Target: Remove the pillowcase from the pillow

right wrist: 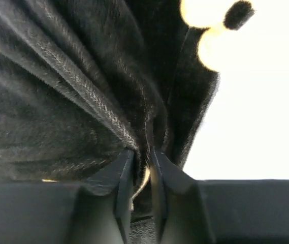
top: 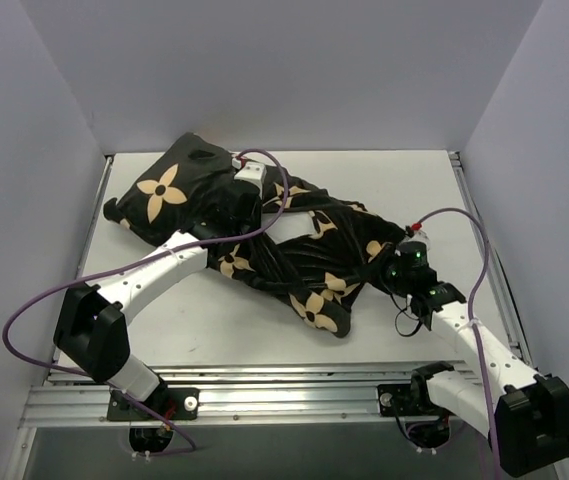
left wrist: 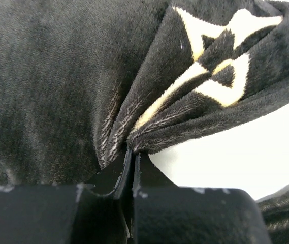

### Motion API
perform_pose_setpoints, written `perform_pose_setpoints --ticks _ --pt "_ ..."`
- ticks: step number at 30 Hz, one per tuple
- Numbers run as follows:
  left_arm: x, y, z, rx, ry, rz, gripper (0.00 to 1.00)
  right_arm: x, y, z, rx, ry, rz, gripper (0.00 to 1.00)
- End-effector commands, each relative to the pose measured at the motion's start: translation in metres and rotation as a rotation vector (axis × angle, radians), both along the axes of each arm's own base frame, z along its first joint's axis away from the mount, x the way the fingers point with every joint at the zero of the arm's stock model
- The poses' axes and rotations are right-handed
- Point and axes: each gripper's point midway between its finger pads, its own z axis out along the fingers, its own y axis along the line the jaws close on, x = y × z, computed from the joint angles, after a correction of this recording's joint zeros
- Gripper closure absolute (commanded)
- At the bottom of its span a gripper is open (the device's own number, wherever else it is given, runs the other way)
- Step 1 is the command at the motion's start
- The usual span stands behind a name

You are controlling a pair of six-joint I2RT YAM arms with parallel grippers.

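Observation:
The black pillowcase (top: 294,265) with tan flower motifs lies diagonally across the table, plump at its far-left end (top: 169,190) and gathered into folds towards the near right. The white pillow is hidden inside it. My left gripper (top: 229,212) sits on the case's middle-left part. In the left wrist view the left gripper (left wrist: 132,151) is shut on a pinched fold of the pillowcase (left wrist: 149,101). My right gripper (top: 379,262) is at the case's right edge. In the right wrist view the right gripper (right wrist: 141,152) is slightly open around bunched pillowcase pleats (right wrist: 83,91).
The white table (top: 404,190) is boxed in by grey walls on the left, back and right. A metal rail (top: 264,395) runs along the near edge between the arm bases. Purple cables (top: 469,225) loop from both arms.

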Motion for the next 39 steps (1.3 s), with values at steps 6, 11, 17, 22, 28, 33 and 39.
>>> perform_pose_setpoints --ticks 6,11,17,22,28,33,39 --pt "-0.006 0.000 0.001 -0.054 -0.002 -0.005 0.98 0.038 0.025 0.098 -0.221 -0.163 0.086 0.24" --pt "-0.006 -0.009 -0.004 -0.052 0.010 -0.018 0.97 0.072 0.059 0.127 -0.256 -0.209 0.090 0.09" --pt "-0.003 -0.007 -0.010 -0.050 0.015 0.010 0.97 0.099 0.088 0.106 -0.342 -0.158 0.096 0.09" --pt "-0.002 -0.005 -0.025 -0.041 0.042 0.037 0.97 0.102 0.088 0.073 -0.399 -0.104 0.115 0.10" --pt "-0.003 0.020 -0.045 -0.037 0.101 0.138 0.97 0.076 0.025 0.029 -0.503 0.012 0.014 0.22" --pt "-0.003 0.040 -0.053 -0.061 0.123 0.195 0.98 0.045 -0.049 -0.005 -0.436 0.118 -0.111 0.31" --pt "-0.007 0.039 -0.050 -0.091 0.127 0.185 0.98 0.029 -0.023 -0.056 -0.138 0.131 -0.026 0.44"
